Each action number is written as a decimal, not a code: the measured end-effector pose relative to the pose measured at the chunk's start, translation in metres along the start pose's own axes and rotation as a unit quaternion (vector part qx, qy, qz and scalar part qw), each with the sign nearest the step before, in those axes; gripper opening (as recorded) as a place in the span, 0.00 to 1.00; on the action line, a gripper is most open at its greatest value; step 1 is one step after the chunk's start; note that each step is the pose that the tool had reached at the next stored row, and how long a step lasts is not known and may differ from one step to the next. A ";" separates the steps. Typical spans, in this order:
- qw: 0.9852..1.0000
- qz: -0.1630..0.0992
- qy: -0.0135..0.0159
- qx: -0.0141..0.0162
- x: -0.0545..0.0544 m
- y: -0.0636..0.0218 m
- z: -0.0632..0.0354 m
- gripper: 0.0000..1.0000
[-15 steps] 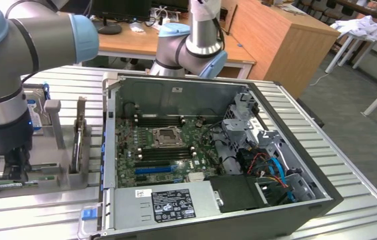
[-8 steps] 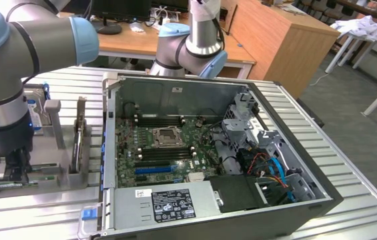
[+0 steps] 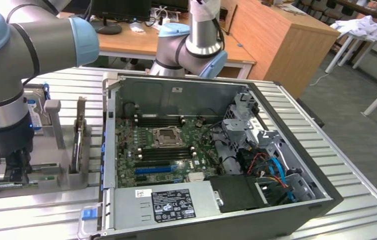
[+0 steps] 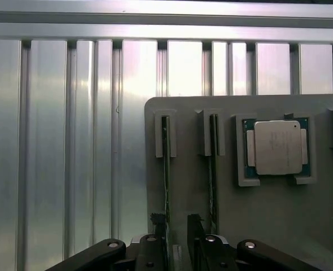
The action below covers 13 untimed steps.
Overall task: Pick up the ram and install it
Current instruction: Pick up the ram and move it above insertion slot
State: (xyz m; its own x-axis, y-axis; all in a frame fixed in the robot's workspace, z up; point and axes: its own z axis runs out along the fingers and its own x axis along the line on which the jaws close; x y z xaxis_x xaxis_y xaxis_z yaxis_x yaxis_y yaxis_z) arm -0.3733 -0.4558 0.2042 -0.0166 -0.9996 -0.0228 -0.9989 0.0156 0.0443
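While our gripper (image 4: 176, 226) is hovering open over the ram (image 4: 166, 169), at nine o'clock of the case (image 3: 168, 95), we are risking an off-centre pinch.

The table (image 4: 70, 141) is ribbed silver; the holder (image 4: 279, 226) is plain grey. The ram (image 4: 166, 169) shows a thin dark green edge. The processor (image 4: 277, 147) is matt silver, bordered green. The gripper (image 4: 176, 221) is black; the motherboard (image 3: 168, 150) is green, with one blue slot (image 3: 153, 169).

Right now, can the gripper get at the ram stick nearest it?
Probably yes: the open gripper is right at that ram, which stands on edge in the grey holder, nothing between them.
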 end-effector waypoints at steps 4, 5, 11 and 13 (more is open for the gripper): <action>1.000 0.000 0.000 0.000 0.001 0.0000 0.0000 0.30; 1.000 0.000 0.000 0.000 0.001 -0.0001 0.0000 0.30; 1.000 0.000 0.000 0.000 0.001 -0.0048 -0.0002 0.30; 1.000 0.000 0.000 0.000 0.001 -0.0076 -0.0004 0.30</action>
State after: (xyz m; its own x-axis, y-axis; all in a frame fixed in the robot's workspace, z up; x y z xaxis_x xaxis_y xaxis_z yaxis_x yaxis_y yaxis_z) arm -0.3657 -0.4567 0.2042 -0.0163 -0.9996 -0.0228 -0.9989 0.0153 0.0444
